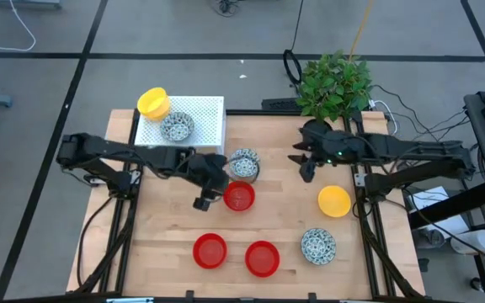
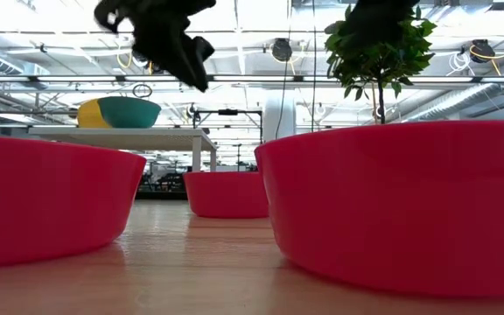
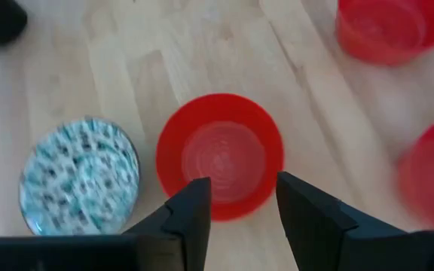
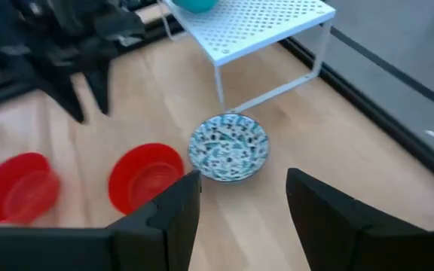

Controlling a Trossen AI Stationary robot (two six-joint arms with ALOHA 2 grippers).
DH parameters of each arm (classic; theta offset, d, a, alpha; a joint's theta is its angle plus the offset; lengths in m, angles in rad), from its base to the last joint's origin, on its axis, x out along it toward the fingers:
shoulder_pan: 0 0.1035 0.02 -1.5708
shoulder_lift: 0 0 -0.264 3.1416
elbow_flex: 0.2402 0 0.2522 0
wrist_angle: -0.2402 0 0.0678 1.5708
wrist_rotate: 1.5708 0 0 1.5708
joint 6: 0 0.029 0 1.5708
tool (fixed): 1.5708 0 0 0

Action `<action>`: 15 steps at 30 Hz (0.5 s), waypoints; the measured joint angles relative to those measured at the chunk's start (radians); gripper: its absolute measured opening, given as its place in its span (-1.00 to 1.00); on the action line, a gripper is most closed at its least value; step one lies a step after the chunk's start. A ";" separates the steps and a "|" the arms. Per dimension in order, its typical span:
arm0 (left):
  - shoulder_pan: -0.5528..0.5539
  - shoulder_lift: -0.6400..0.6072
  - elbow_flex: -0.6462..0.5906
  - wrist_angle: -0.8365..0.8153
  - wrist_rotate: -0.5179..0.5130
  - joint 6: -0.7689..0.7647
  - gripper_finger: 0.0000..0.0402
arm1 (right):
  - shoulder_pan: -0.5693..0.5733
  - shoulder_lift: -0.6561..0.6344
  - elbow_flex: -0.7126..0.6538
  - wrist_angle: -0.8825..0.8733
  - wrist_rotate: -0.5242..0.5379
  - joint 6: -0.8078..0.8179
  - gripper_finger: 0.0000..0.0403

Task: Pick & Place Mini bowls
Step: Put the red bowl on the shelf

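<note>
My left gripper [image 1: 207,195] [image 3: 243,203] is open and hovers just left of a red mini bowl [image 1: 239,197] [image 3: 219,156] that sits on the table. In the low view it [image 2: 160,35] hangs well above the tabletop. A speckled bowl [image 1: 244,165] [image 3: 79,175] stands just beyond the red one. My right gripper [image 1: 302,164] [image 4: 243,203] is open and hovers to the right of that speckled bowl [image 4: 228,147]. A yellow bowl [image 1: 153,103] and a speckled bowl [image 1: 177,126] rest on the white perforated rack [image 1: 200,114].
Two red bowls [image 1: 210,251] [image 1: 262,258] stand near the table's near edge and fill the low view. A speckled bowl [image 1: 318,245] and a yellow bowl [image 1: 334,200] sit at the right. A potted plant [image 1: 335,84] stands at the far right corner.
</note>
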State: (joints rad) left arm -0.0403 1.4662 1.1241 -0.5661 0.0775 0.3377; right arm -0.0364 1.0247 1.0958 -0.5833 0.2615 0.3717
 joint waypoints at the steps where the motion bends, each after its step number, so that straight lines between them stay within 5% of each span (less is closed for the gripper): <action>1: -0.015 0.000 -0.026 0.037 -0.028 0.031 -0.23 | 0.008 -0.020 -0.029 0.024 0.000 0.011 -0.08; 15: -0.133 0.147 -0.107 0.157 -0.088 0.102 -0.23 | 0.058 -0.150 -0.373 0.446 -0.001 0.122 -0.08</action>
State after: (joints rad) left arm -0.1738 1.6135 1.0171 -0.4092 -0.0109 0.4397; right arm 0.0219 0.8751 0.7223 -0.1375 0.2607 0.4941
